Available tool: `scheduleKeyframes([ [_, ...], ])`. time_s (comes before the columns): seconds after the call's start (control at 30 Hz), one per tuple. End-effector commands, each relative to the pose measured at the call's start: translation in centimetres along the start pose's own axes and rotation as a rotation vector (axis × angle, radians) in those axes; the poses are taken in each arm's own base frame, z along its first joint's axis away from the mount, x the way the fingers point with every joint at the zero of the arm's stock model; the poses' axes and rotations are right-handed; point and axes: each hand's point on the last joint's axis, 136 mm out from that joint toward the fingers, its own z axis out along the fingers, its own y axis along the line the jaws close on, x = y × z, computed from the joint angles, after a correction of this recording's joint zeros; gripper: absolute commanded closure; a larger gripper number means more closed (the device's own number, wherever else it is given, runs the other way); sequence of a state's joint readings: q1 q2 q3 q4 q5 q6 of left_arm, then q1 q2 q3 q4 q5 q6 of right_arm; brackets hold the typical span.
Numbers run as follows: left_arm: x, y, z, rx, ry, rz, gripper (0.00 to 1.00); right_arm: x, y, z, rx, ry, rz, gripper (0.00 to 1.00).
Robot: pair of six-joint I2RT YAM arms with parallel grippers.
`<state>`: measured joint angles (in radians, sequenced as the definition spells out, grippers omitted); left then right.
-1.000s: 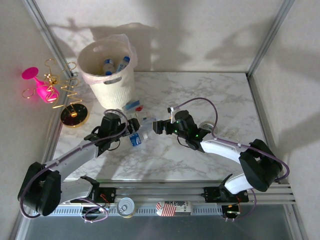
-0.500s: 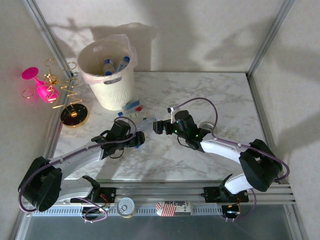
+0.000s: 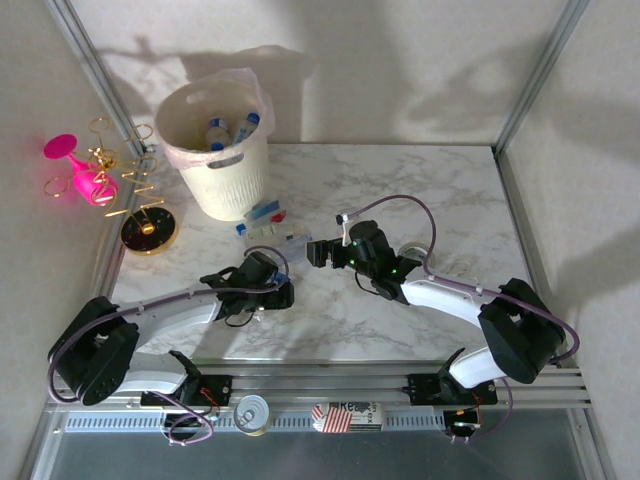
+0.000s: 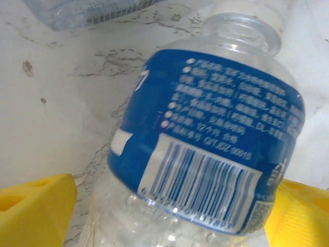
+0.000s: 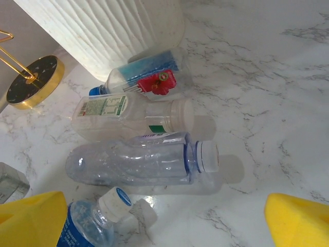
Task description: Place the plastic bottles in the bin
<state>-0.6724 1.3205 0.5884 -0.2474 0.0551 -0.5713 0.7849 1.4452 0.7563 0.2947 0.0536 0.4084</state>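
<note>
- My left gripper (image 4: pixel 175 221) is straddling the blue-labelled bottle (image 4: pixel 216 128) low over the marble tabletop (image 4: pixel 61 103). Its yellow pads (image 4: pixel 36 211) are sitting wide on either side of the body, and I cannot tell whether they are squeezing it
- That bottle's long axis is running out from my wrist between the fingers, tilted, neck at the far end
- The bin (image 3: pixel 215 185) is standing beyond that gripper and off to its left, well apart from it. I am judging my left arm the nearer one for the drop
- My right gripper (image 5: pixel 164 224) is hanging wide open with nothing between its pads
- It is facing the crumpled clear bottle (image 5: pixel 139 164), which is lying crosswise just ahead. The white-labelled bottle (image 5: pixel 128 116) and red-and-blue-labelled bottle (image 5: pixel 149 77) are lying beyond it, the last just beside the bin's foot
</note>
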Motion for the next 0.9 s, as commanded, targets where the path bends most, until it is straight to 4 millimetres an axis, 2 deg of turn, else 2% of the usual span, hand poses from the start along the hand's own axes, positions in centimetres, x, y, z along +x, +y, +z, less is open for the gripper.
scheduleKeyframes([
  [0.0,-0.8,-0.8,0.0,-0.013,-0.017,0.054,0.14,-0.5,-0.4,-0.7,0.020,-0.028,-0.003,0.01],
  [0.3,-0.6,-2.1,0.5,0.010,-0.001,0.113,0.40,-0.5,-0.7,-0.9,0.032,-0.033,-0.004,0.01],
  [0.43,-1.1,-3.0,-0.1,0.042,-0.028,0.116,0.45,-0.7,-0.8,-1.2,0.033,-0.043,-0.007,0.01],
  [0.67,-3.8,-5.8,-2.7,0.151,-0.115,0.095,0.50,-1.3,-1.3,-1.8,0.045,-0.061,-0.009,0.01],
  [0.87,-8.3,-9.6,-6.8,0.270,-0.234,0.080,0.51,-1.7,-2.1,-2.6,0.059,-0.093,0.008,0.01],
])
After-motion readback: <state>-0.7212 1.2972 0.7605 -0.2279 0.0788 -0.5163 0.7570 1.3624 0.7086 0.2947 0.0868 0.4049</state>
